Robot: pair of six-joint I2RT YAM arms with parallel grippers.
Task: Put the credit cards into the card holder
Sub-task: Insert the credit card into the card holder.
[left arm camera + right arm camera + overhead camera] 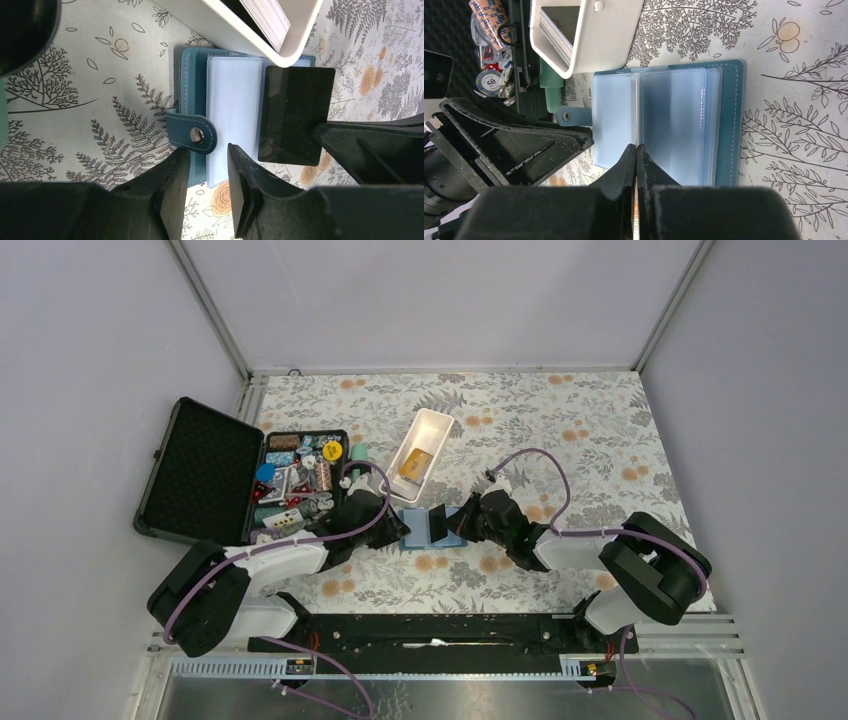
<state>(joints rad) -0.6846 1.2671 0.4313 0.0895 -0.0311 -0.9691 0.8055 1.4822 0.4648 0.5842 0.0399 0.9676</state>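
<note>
The teal-blue card holder (420,529) lies open on the floral table between both grippers, its light blue pages (669,120) up and its snap tab (192,134) out to the side. My right gripper (455,522) is shut on the dark purplish-black card (295,115) and holds it on edge over the pages; in the right wrist view it shows only edge-on between the shut fingers (626,165). My left gripper (207,175) is open, its fingers straddling the holder's near edge by the tab. A golden-orange card (415,466) lies in the white tray (432,420).
The white tray (250,37) holds a stack of cards and stands just beyond the holder. The open black foam-lined case (200,472) and its compartment of trinkets and tokens (300,475) are at the left. Poker chips (489,80) show near it.
</note>
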